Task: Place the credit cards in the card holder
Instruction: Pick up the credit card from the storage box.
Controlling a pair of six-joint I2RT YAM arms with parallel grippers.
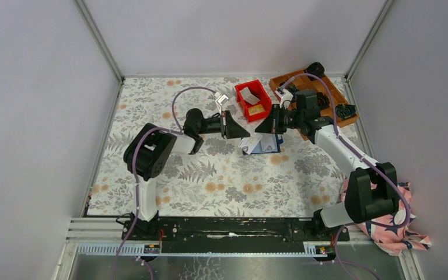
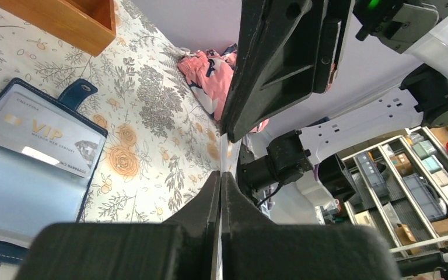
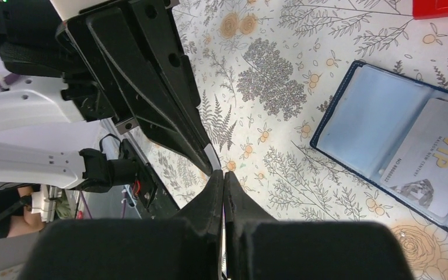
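Note:
The card holder lies open on the floral table, a dark navy wallet with pale pockets. A silver credit card marked VIP sits in one pocket. Just above and left of the holder, my left gripper and right gripper meet tip to tip. Both are shut on the same thin pale credit card, which shows only edge-on in the wrist views. An orange-tan card lies in the red bin.
The red bin stands behind the grippers. A wooden grid tray with dark rolled bundles sits at the back right. A pink floral cloth hangs by the right arm's base. White walls enclose the table on three sides.

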